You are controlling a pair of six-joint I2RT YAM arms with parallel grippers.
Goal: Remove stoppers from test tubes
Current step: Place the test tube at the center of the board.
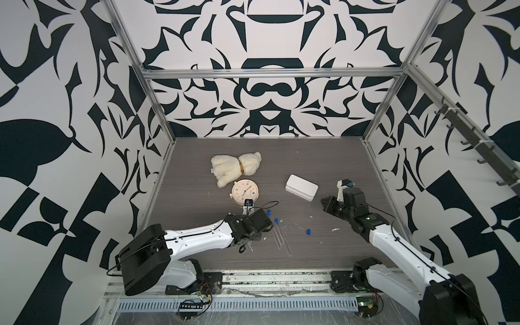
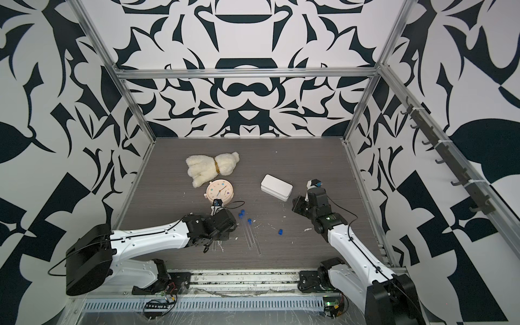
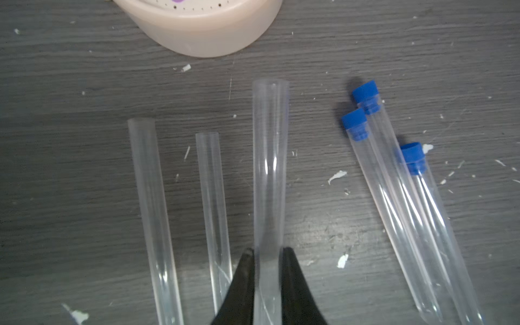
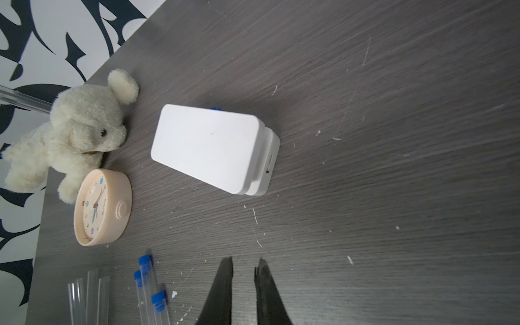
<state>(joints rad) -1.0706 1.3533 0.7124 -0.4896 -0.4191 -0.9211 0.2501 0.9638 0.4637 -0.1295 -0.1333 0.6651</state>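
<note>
Dark wood-grain table is holding everything: my left gripper is clamping an uncapped test tube just above it, arm reaching low toward the clock, likely to lay it beside two bare tubes. Three stoppers are plugging neighbouring tubes, so my right gripper, jaws narrowly parted and empty, is hovering well apart with wrist raised, probably readying for the next pull.
</note>
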